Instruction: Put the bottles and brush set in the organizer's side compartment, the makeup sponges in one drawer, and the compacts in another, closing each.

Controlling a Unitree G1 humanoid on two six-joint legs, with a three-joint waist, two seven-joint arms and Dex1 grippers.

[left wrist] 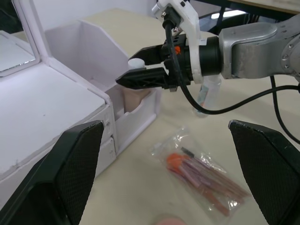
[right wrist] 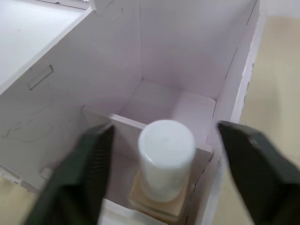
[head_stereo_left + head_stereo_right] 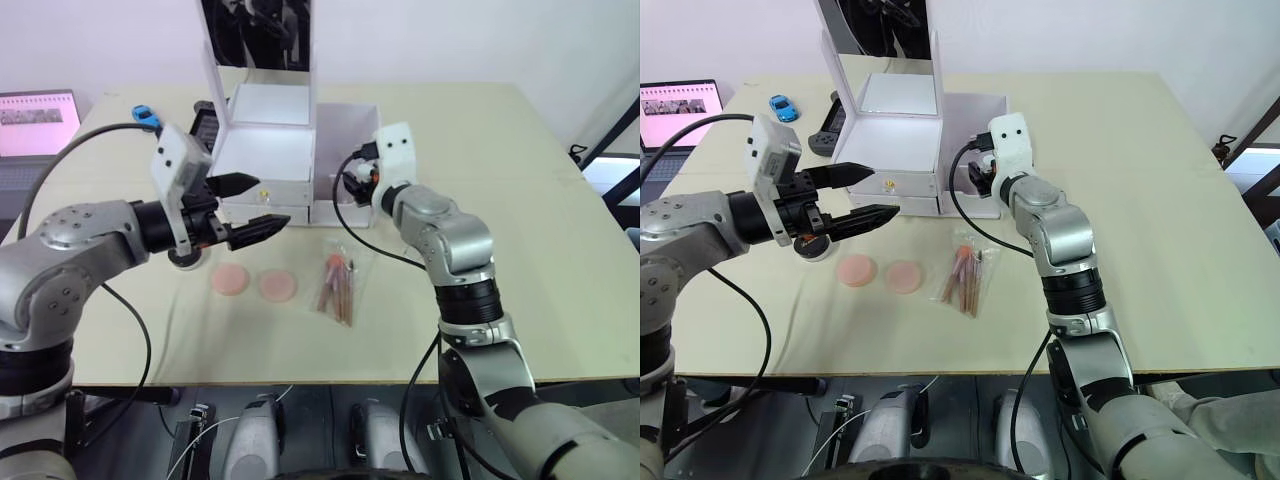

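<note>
Brush set (image 3: 336, 285): sealed bag flat on the worktop, nearest me, untouched.
Makeup sponges (image 3: 254, 282): two pink pads side by side, beside the bag.
My left end effector (image 3: 256, 207): spread wide, empty, above the sponges.
My right end effector (image 1: 135, 67): fingers apart around a white-capped bottle (image 2: 165, 161) standing in the side compartment (image 3: 352, 135).
Risk: backing out crooked could snag the cap and tip it; a clear bottle (image 1: 206, 93) stands just behind my wrist.
Worktop (image 3: 500, 170): pale beige; laptop (image 3: 38, 122) and blue toy car (image 3: 146, 114) far left.

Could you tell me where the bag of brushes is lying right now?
The brush set lies on the table in front of the organizer's side compartment, just right of the two pink makeup sponges and apart from both grippers.
</note>
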